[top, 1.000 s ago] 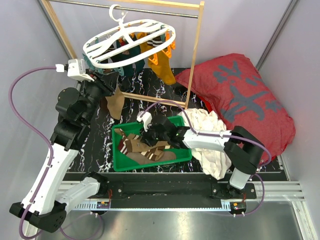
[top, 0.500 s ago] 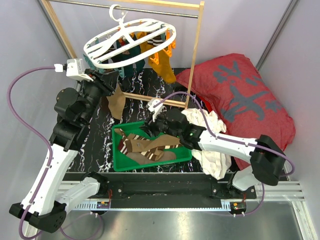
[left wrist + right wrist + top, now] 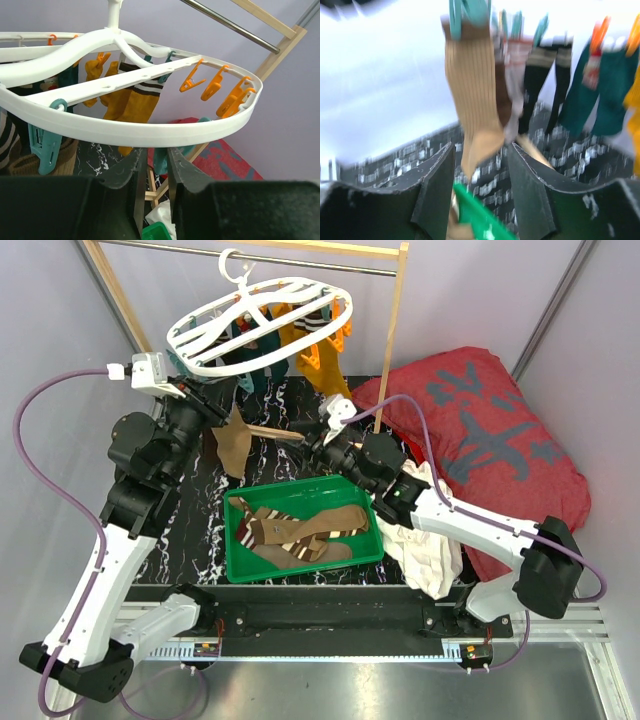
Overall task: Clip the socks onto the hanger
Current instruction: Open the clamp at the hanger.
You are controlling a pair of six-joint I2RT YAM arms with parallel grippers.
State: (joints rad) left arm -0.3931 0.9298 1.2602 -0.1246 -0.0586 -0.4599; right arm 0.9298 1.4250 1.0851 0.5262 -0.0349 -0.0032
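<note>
Left claw [image 3: 153, 154] is narrow under the white plastic oval hanger [image 3: 150, 134]; right claw [image 3: 480, 148] gapes wide before a clipped tan ribbed sock [image 3: 470, 75].

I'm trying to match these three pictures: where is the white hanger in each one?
Top external: hanger upper centre.
Left wrist: hanger sweeps across the upper half.
Right wrist: frame not in view; only blurred clips at top.
Shared landmark: the green tray, in all three.
</note>
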